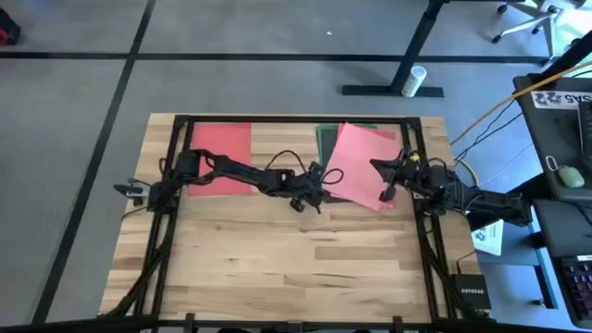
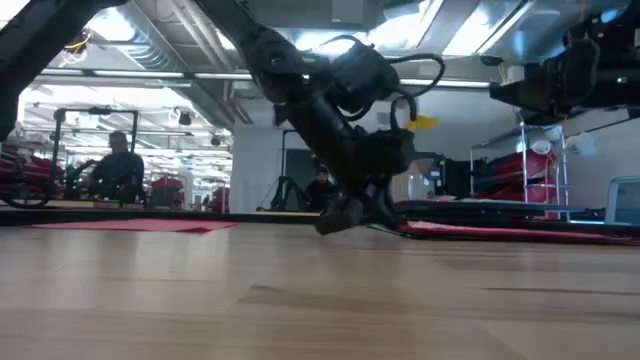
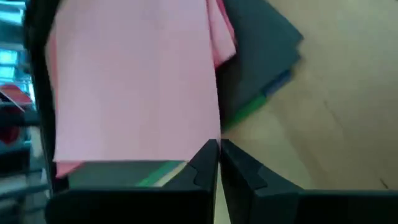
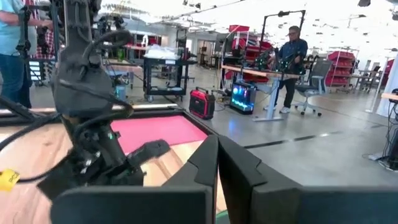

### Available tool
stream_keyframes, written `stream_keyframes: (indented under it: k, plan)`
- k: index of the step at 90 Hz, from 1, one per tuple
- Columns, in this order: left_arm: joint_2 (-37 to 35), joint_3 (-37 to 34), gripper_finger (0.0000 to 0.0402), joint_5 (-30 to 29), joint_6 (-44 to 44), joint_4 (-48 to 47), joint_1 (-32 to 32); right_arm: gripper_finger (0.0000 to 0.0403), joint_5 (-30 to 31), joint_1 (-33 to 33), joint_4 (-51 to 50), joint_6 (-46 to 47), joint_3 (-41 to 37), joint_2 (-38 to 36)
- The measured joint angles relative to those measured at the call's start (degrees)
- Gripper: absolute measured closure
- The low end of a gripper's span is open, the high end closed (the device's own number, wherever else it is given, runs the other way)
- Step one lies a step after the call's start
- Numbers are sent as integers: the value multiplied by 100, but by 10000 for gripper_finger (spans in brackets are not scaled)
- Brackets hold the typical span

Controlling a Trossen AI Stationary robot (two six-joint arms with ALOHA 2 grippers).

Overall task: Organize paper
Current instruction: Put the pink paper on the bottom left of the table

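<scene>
1. Under the pink sheet point(image 1: 362, 164), the dark grey point(image 3: 261, 56), green point(image 3: 245, 112) and blue sheets show only as edges.
2. Left gripper point(image 1: 317, 185) rests at the pink sheet's corner, jaws closed on it.
3. Right gripper point(image 1: 387, 178) sits over that stack, jaws closed.
4. Red sheet point(image 1: 219, 157) lies flat apart, far left on the bench point(image 1: 296, 259).

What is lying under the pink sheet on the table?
Under the pink sheet lie dark grey paper, with green and blue edges peeking out. How many sheets the pink one covers cannot be seen. The left pincer is shut at its edge.
</scene>
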Motion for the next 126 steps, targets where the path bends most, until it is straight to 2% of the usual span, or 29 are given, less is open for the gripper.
stream_keyframes:
  k: [30,60,70,78,97,112,126]
  plan:
    - [-898,6,401,-157,-1327,-1438,-91,402,-1,0,-11,1,0,0]
    - [-1669,7,401,-152,-3023,-3816,-565,402,-1,2,-38,16,0,-1]
    - [-1738,7,401,19,-3675,-4675,-893,402,-4,2,-72,18,0,-2]
    - [-1760,4,401,376,-4149,-5220,-1184,402,-4,0,-94,20,0,-2]
    - [-1762,4,401,940,-5046,-5786,-1776,402,-3,2,-85,20,0,0]
    - [-1762,4,401,1285,-5825,-5790,-2137,402,-20,0,-51,22,0,-1]
    - [-1762,4,401,1372,-6604,-5717,-2536,402,-92,1,-85,67,0,0]
